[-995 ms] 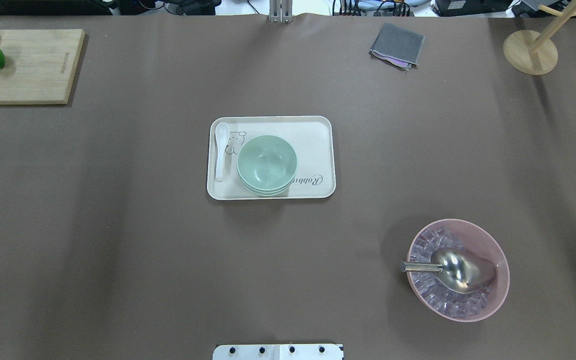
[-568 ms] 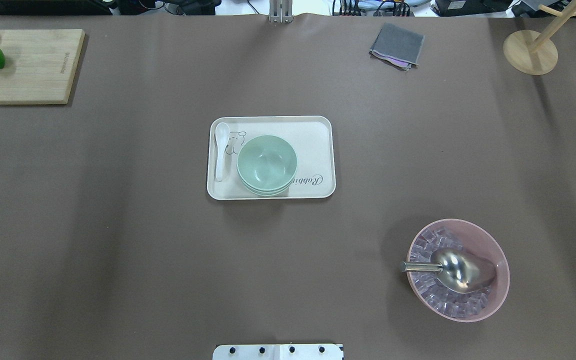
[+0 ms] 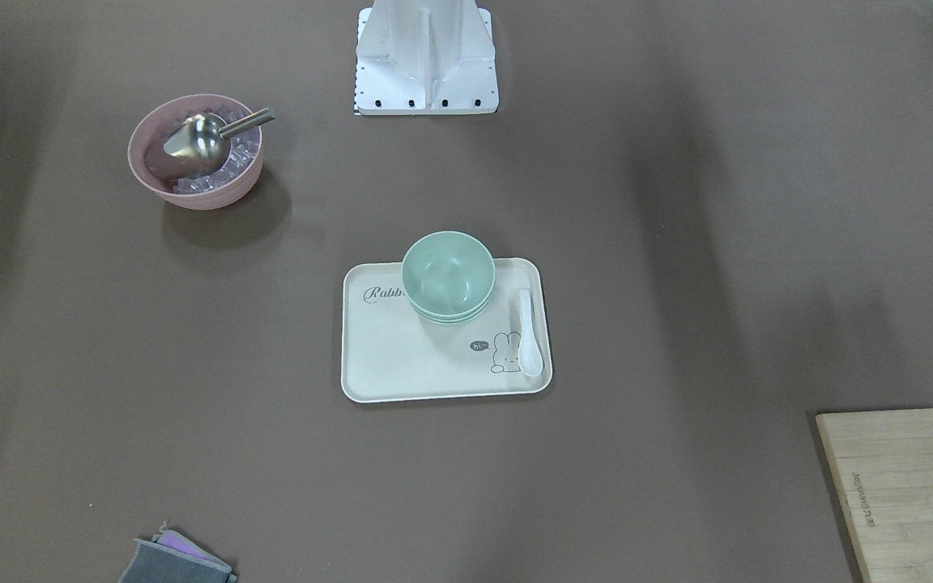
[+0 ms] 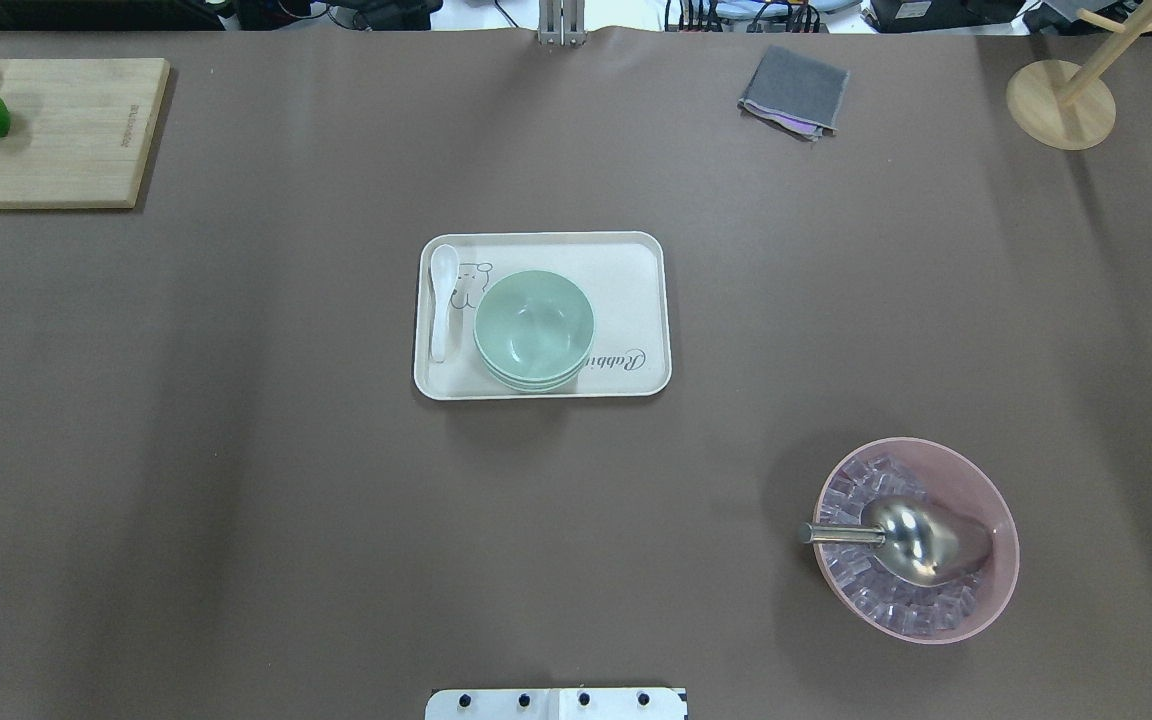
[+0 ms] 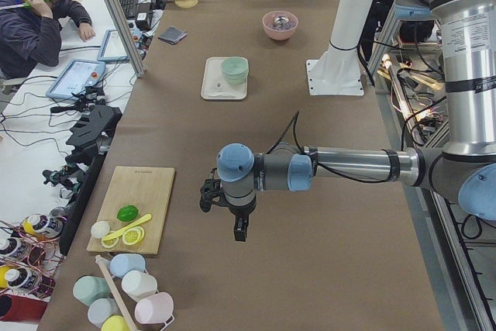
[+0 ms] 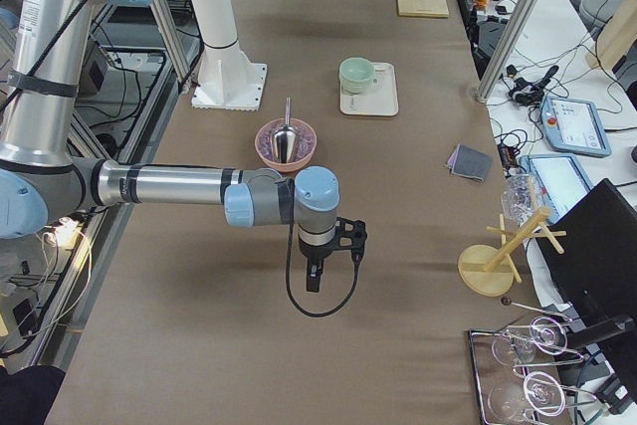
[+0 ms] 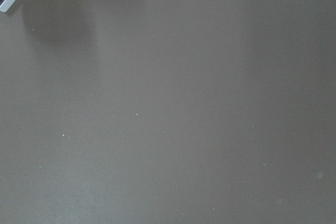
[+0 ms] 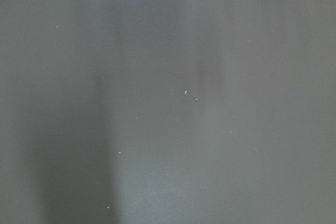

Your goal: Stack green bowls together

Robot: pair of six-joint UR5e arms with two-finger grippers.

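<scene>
Pale mint-green round bowls (image 4: 534, 328) nested in one stack on cream rectangular tray (image 4: 631, 285), mid-table, towards tray's near edge. White ceramic spoon (image 4: 443, 300) just left of stack. Well apart from tray, left gripper (image 5: 240, 230) and right gripper (image 6: 314, 281) hang above bare brown table (image 4: 236, 450). Whether fingers are spread or pressed together cannot be told.

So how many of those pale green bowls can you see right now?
3, all nested in one stack of pale mint-green round bowls on the cream rectangular tray, beside the white spoon. Lower two show only rims.
</scene>
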